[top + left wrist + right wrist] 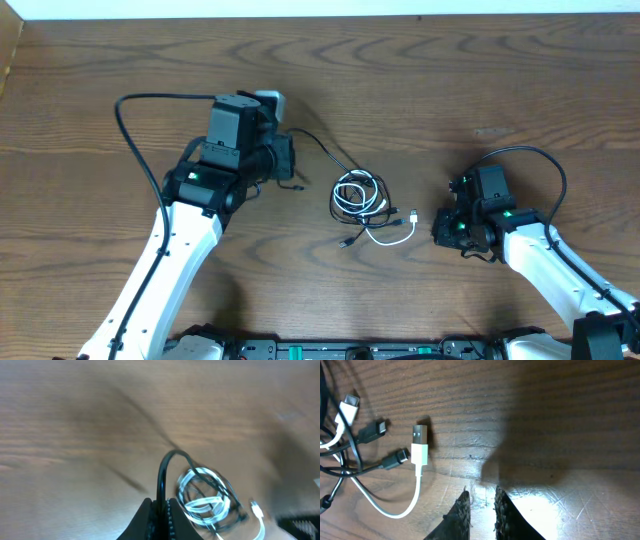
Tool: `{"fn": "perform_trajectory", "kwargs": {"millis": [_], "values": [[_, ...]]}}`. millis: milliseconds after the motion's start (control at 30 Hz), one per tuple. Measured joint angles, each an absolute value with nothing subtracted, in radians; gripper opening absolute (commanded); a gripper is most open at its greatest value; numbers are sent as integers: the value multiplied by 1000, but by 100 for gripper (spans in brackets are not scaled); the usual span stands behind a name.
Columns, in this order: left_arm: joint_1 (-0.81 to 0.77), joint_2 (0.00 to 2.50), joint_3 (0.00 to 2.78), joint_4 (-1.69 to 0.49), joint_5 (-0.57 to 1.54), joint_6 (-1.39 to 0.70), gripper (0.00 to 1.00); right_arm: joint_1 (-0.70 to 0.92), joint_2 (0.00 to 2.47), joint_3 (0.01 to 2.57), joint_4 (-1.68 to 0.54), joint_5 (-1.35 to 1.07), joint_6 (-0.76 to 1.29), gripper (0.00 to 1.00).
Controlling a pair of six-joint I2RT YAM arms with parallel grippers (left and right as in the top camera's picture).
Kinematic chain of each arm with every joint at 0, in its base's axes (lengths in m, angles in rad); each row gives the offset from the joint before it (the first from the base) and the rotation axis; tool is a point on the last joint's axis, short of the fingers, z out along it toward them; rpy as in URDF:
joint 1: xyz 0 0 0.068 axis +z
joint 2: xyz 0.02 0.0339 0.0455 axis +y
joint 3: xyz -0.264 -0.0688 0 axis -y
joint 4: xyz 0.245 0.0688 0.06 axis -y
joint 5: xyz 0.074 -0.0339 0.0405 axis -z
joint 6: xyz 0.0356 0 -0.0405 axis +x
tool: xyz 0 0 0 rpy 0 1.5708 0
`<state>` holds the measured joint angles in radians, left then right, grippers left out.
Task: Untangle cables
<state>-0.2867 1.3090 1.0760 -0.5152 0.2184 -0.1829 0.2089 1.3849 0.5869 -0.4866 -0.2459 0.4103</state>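
A black cable (322, 152) and a white cable (393, 238) lie looped together in a small tangle at the table's middle. My left gripper (291, 166) is shut on a strand of the black cable (162, 476), which arches from the jaws (161, 503) down to the blurred white cable (202, 505) coils. My right gripper (438, 226) sits low over the table just right of the tangle. Its fingers (482, 496) stand slightly apart, open, with only bare wood between them. The white cable's USB plug (421, 443) and two black cable plug ends (373, 430) lie to their left.
The wooden table (480, 90) stretches around the tangle. A thick black arm wire (140, 105) loops at the left arm and another (545, 160) arcs over the right arm.
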Motion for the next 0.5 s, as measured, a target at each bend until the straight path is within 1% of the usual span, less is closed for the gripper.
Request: {"fn": "perform_trajectory", "kwargs": {"millis": [33, 167, 267, 500], "values": [[-280, 1309, 1076, -503, 199, -191, 35, 209, 1385, 587, -487, -246, 410, 15], [-263, 1309, 1076, -490, 167, -262, 80, 209, 1385, 587, -488, -246, 410, 16], [-276, 1317, 1076, -490, 224, -306, 83, 209, 1385, 587, -488, -246, 410, 17], [-392, 1400, 1076, -501, 382, -301, 82, 209, 1385, 587, -487, -246, 410, 17]]}}
